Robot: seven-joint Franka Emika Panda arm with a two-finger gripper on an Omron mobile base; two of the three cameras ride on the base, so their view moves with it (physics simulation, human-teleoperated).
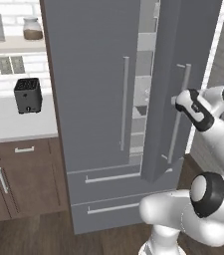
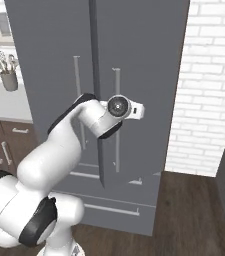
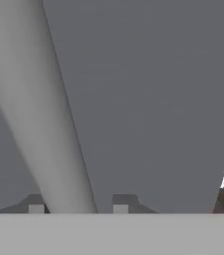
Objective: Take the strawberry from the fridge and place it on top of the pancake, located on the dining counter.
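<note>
The grey fridge [image 1: 93, 74] stands straight ahead, its right door [image 1: 193, 40] swung a little way open. Pale shelves [image 1: 143, 64] show through the gap. My gripper [image 1: 177, 99] is at the right door's long vertical handle [image 1: 179, 119], about halfway up. In the hand view the handle [image 3: 39, 99] runs between my gripper's [image 3: 78, 206] two fingertips, which are open, not shut on it. The strawberry is hidden inside the fridge. The pancake and the dining counter are out of view.
Left of the fridge a white counter [image 1: 14, 124] over brown cabinets [image 1: 24, 174] carries a black toaster [image 1: 28, 94]. A jar [image 1: 32, 28] sits on a shelf above. A white brick wall [image 2: 209, 100] is close on the fridge's right, with bare wooden floor [image 2: 194, 215] below.
</note>
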